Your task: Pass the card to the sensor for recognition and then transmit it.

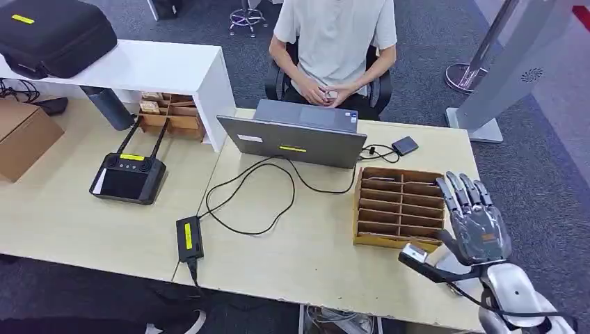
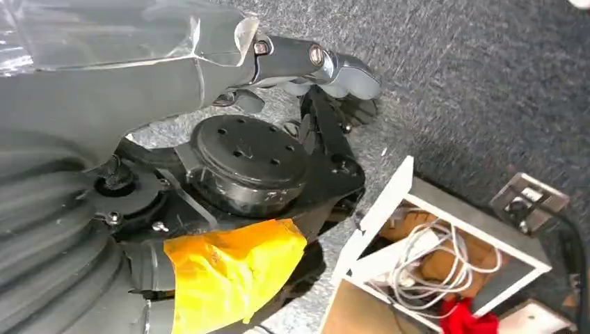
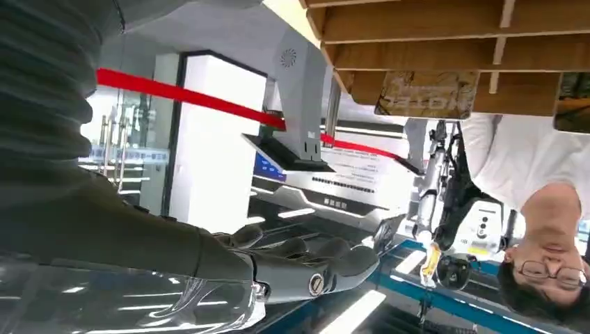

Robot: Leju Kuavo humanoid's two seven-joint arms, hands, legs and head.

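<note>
Head view puts the right hand (image 1: 479, 221) nearest, raised over the bench's (image 1: 306, 257) near right corner, fingers straight and spread, palm empty. Just beside it, toward the laptop, sits the wooden slotted card rack (image 1: 399, 207); I judge the cards are kept there, though I cannot make out a single card in its slots from here. The right wrist view looks past those outstretched fingers (image 3: 327, 268) at the rack's wooden dividers (image 3: 445, 42), with a printed card face (image 3: 426, 94) showing in one slot. Beyond the rack, the small dark sensor (image 1: 405, 145) lies cabled by the laptop (image 1: 296, 136), and further off a seated person (image 1: 334, 42) waits. The left hand (image 2: 327, 73) hangs low by the floor; it is open, not curled. The picking step looks not yet begun: next the right hand needs to drop to a slot and pinch a card's edge.
</note>
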